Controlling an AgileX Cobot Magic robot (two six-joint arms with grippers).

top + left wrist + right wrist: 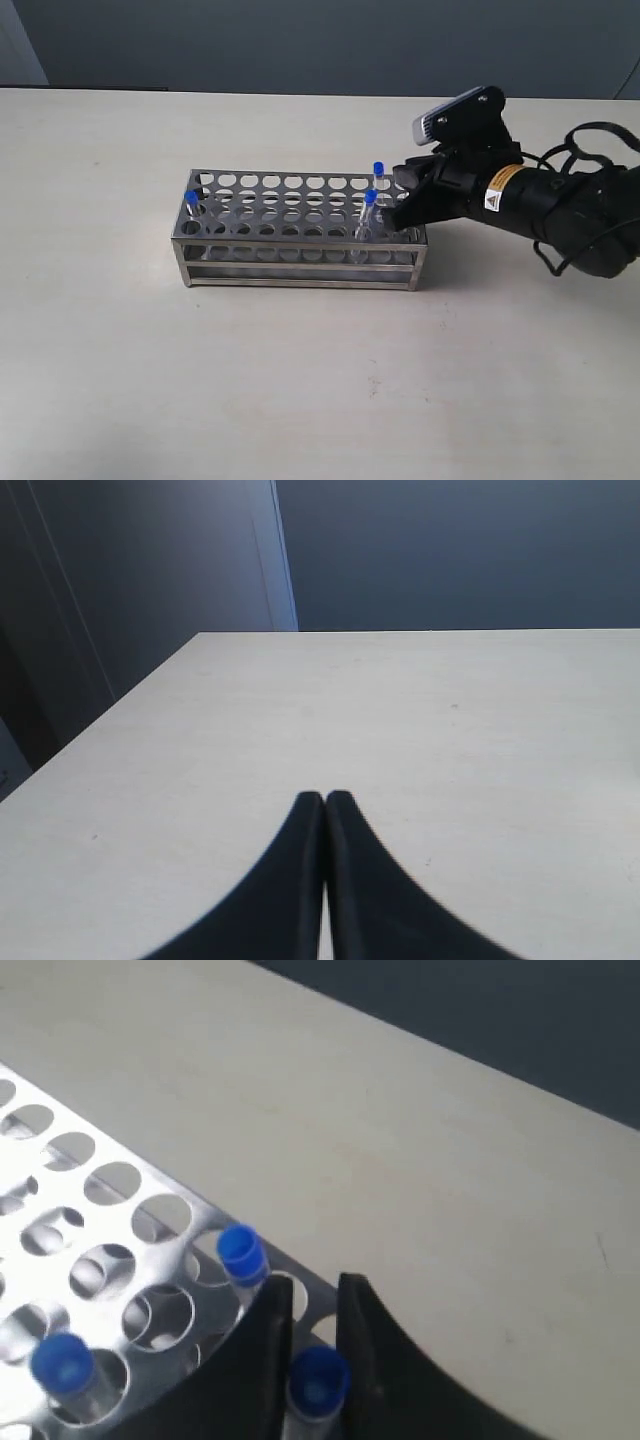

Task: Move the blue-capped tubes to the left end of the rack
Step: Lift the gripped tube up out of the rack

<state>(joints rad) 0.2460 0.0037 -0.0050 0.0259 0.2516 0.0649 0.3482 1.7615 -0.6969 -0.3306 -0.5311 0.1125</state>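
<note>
Blue-capped clear plastic tubes (pixel 369 205): one parked at nine o'clock end of shiny steel holed rack (pixel 300 240), three more at three o'clock, not yet moved. Right gripper (pixel 312 1290) narrow, pinching one there. Left gripper (pixel 325 805) closed, empty.

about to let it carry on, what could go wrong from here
The right gripper brackets one tube at the rack's right end in the exterior view; a tilted lift could jam it in its hole and drag the rack. A neighbouring tube stands close beside a finger and could get knocked.
</note>
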